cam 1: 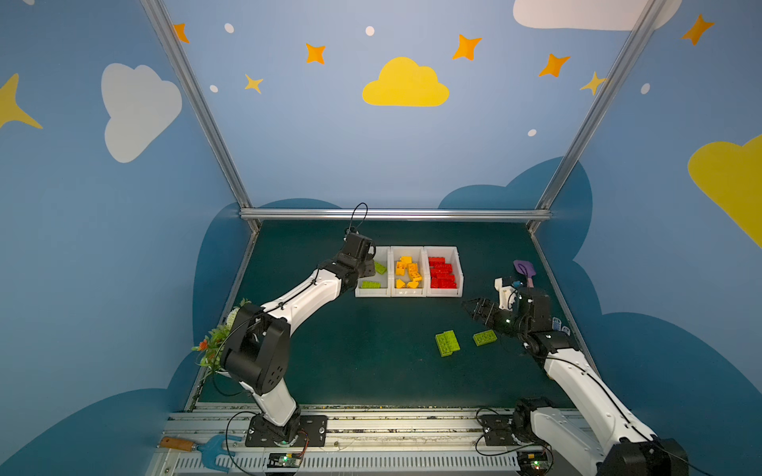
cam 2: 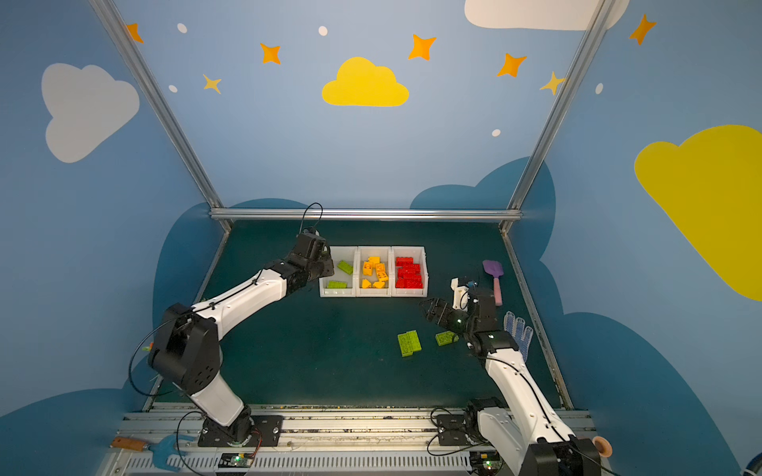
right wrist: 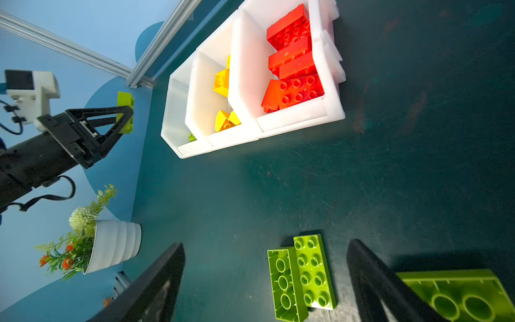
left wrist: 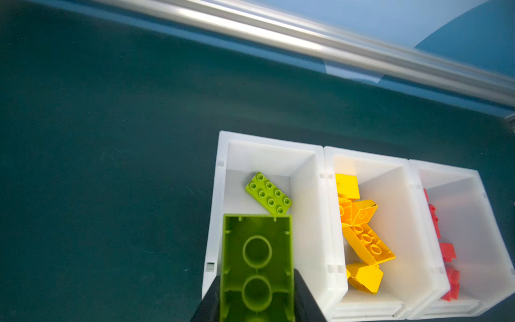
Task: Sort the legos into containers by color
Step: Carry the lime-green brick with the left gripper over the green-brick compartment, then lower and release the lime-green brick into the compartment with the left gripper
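Three white containers stand in a row at the back: the left one [cam 1: 372, 292] holds two green legos [left wrist: 268, 193], the middle one [cam 1: 408, 292] yellow legos [cam 1: 407, 272], the right one [cam 1: 443, 292] red legos [cam 1: 442, 273]. My left gripper [left wrist: 257, 301] is shut on a green lego [left wrist: 257, 259], held underside to the camera above the left container's near-left corner. Green legos lie on the mat: a side-by-side pair [cam 1: 447, 343] and a single one [cam 1: 484, 337]. My right gripper [cam 1: 470, 309] hovers open just behind them, its fingers [right wrist: 156, 284] empty.
A potted plant [cam 1: 214, 346] stands at the mat's left edge. A purple toy shovel [cam 1: 524, 270] and a mesh glove [cam 2: 518, 329] lie along the right edge. A metal rail [cam 1: 391, 214] bounds the back. A blue fork tool [cam 1: 214, 447] lies on the front frame.
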Available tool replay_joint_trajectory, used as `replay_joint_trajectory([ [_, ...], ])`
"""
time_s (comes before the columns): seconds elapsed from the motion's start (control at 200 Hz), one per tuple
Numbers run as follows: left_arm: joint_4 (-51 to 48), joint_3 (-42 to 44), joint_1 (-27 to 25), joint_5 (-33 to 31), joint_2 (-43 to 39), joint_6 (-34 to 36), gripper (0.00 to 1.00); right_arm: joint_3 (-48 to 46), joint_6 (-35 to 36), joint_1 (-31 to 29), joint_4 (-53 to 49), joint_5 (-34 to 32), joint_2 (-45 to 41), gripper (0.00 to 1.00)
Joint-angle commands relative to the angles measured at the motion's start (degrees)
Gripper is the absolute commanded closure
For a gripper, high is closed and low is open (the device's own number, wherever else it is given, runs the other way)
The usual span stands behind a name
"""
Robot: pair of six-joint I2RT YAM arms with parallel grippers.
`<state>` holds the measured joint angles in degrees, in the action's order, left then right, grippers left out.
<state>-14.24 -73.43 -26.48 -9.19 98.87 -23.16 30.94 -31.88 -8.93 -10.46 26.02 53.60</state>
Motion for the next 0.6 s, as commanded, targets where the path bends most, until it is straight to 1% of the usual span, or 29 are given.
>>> replay_joint_trajectory([
  [0.0,-3.24,-3.17,-0.15,2.43,3.18,-0.72,0.65,-0.58,0.94,-0.48,1.21,0.06,-0.18,0.11],
  [0.27,-5.09,-8.57,0.51,2.91,9.46,-0.75,0.65,-0.44,1.59,-0.84,0.79,-0.18,-0.30,0.11],
  [0.33,-5.63,-9.64,0.72,3.25,10.77,-0.89,0.64,-0.48,2.30,-1.53,0.71,-0.80,-0.59,0.11],
  [0.4,-6.77,-11.31,1.01,3.48,12.22,-1.09,0.63,0.29,3.55,-3.17,-0.42,-3.21,-1.20,0.11],
  [0.511,-7.33,-12.92,1.16,3.43,13.59,-1.37,0.56,1.47,5.70,-7.41,-2.72,-8.82,-2.60,0.11],
  [0.596,-7.90,-13.94,1.36,3.63,14.15,-1.66,0.45,2.30,6.79,-9.68,-4.30,-11.82,-2.97,0.10],
])
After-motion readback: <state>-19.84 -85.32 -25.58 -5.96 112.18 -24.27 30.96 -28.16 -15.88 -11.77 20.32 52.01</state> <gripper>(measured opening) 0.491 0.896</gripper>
